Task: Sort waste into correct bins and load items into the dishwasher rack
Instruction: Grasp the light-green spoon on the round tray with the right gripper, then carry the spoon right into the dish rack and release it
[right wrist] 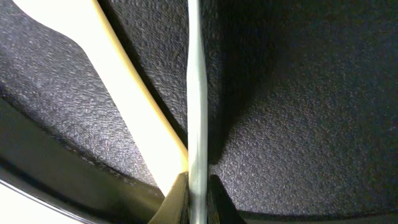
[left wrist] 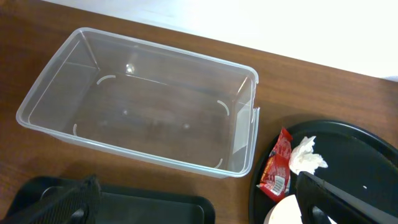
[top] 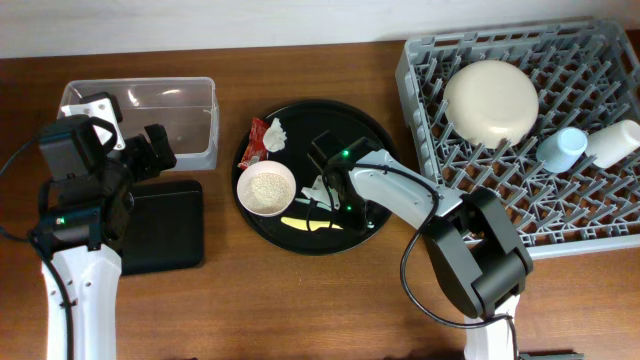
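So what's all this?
rack: 1, grey, right
bowl: 1, cream, rack
blue cup: 1, light blue, rack
white cup: 1, white, rack
round tray: 1, black, centre
rice bowl: 1, whitish, round tray
wrapper: 1, red, tray rim
tissue: 1, white, beside wrapper
utensils: 2, yellow utensil, pale blue utensil, round tray
tub: 1, clear, left
flat tray: 1, black, left
left end effector: 1, black, open
right end effector: 1, black, gripping pale blue utensil

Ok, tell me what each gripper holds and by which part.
Right gripper: shut on the pale blue utensil, pinching its thin handle. Left gripper: open, holding nothing.
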### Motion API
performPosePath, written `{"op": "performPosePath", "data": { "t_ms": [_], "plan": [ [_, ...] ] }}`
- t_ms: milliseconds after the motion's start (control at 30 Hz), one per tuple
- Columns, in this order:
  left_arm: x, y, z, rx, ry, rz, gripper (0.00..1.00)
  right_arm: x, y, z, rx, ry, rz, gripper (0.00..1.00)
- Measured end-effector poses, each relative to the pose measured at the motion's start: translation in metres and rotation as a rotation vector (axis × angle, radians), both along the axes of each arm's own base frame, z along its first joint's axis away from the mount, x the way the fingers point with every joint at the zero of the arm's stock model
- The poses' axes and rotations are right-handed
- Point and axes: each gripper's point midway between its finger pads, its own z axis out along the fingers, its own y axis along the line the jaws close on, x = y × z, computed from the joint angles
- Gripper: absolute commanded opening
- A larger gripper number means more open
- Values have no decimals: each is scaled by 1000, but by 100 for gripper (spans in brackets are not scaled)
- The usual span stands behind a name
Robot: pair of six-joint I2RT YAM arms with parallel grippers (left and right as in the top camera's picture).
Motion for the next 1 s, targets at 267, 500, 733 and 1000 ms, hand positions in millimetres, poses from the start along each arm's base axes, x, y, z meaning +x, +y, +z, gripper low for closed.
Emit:
{"op": "performPosePath", "data": {
  "t_ms": [267, 500, 733, 1000],
  "plan": [
    [0, 0, 0, 0, 0, 0, 100, -3, -11, 9, -50, -8, -6, 4],
    [0, 0, 0, 0, 0, 0, 100, 4, -11, 38, -20, -85, -9, 5],
    [0, 0, 0, 0, 0, 0, 100, 13, -19, 57, 11, -143, -114, 5],
    [0, 0, 0, 0, 0, 0, 100, 58, -68, 136, 145, -356, -511, 8]
  ]
}}
